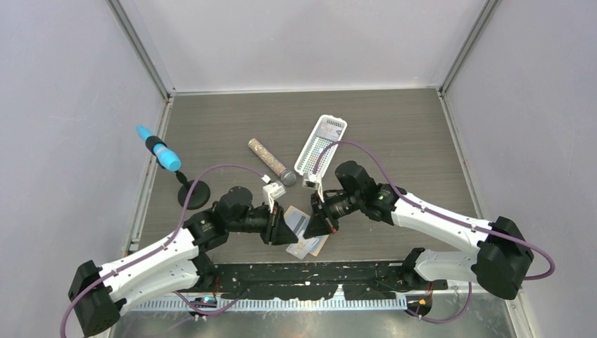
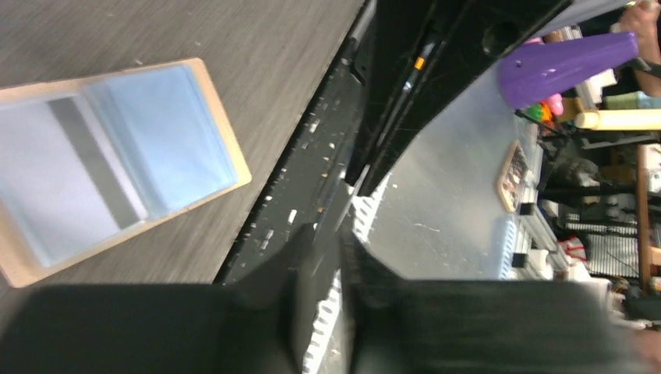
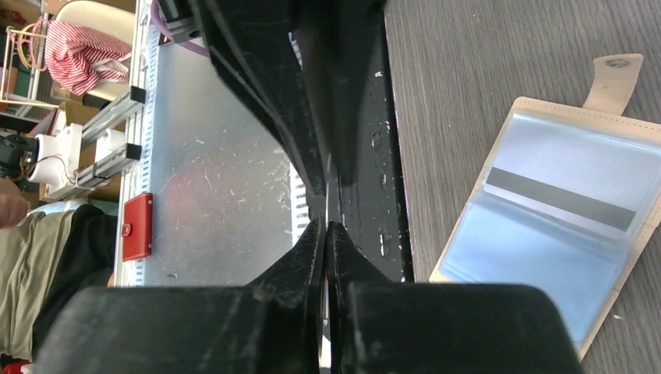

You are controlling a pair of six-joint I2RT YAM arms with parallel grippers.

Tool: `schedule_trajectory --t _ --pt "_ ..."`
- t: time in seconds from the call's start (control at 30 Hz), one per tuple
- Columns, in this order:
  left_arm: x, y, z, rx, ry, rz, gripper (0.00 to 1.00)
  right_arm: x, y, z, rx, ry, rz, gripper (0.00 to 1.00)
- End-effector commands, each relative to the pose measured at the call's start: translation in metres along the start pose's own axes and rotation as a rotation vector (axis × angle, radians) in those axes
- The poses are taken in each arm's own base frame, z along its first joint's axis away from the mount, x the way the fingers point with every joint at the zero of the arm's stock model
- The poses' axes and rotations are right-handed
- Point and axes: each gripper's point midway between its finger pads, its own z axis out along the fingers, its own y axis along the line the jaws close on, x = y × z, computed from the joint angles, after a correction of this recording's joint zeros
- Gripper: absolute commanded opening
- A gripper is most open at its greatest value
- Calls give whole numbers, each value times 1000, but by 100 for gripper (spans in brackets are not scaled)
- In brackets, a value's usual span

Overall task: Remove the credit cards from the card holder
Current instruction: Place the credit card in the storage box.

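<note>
Dark grey wood-grain table [image 1: 408, 127], boxed in by pale lilac walls [image 1: 70, 84] at 9, 12 and 3 o'clock, aluminium posts [image 1: 141, 49] rising from the far corners. Along the 6 o'clock edge, a black base plate [image 1: 303, 276], scuffed and flecked white, then a ribbed metal rail [image 1: 281, 304].

Near 6 o'clock on the table, just short of that plate: the card holder [image 1: 315, 246], lying open and flat, tan rim, tab [image 3: 616, 76] unfastened, bluish pockets up, a dark-striped credit card [image 3: 557, 199] tucked in one pocket.

Above it, nose to nose: left claw [image 1: 292, 231] reaching in from 9 o'clock, right claw [image 1: 310, 225] from 3 o'clock. Right claw pinched together on a second credit card [image 3: 327, 191], seen edge-on as a thin sliver in the wrist views. Left claw close about the same sliver; not gripping but slightly parted.

Toward 12 o'clock of both claws, glittery tube [image 1: 271, 160] beside white slotted basket [image 1: 320, 144], not touching. At 9 o'clock, blue-tipped tool [image 1: 158, 150] over a black round stand [image 1: 193, 193].

Past the table edge in the wrist views: scratched metal sheet [image 3: 210, 195], purple cone [image 2: 569, 66], red box [image 3: 136, 226], cluttered shelves [image 2: 592, 195].
</note>
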Motion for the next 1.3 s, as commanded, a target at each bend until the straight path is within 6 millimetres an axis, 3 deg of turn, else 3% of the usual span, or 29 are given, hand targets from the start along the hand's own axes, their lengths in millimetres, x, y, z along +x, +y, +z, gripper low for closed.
schedule_trajectory --t 0.0,0.13,0.33,0.4,0.63,0.8,1.03,1.1,1.27 --pt "-27 5 -11 -96 -96 63 37 -21 4 -6 24 -70 -11 5" --pt "-38 24 -27 -260 -133 105 62 -32 -14 -13 122 -119 59 5" --pt "-46 42 -51 -427 -145 154 79 -44 -66 -47 312 -233 213 5" --pt "-45 44 -56 -453 -130 181 98 -51 -90 -66 417 -298 269 5" --pt "-48 66 -65 -585 -135 181 100 -89 -173 -146 781 -604 415 5" --pt "-49 83 -66 -641 -195 180 100 -122 -226 -185 903 -768 467 5" --pt "-46 96 -69 -694 -220 177 99 -154 -279 -209 936 -941 542 5" --pt "-45 98 -68 -693 -223 175 99 -154 -300 -209 948 -962 579 5" --pt "-40 99 -67 -694 -213 152 99 -165 -329 -210 931 -1035 640 5"
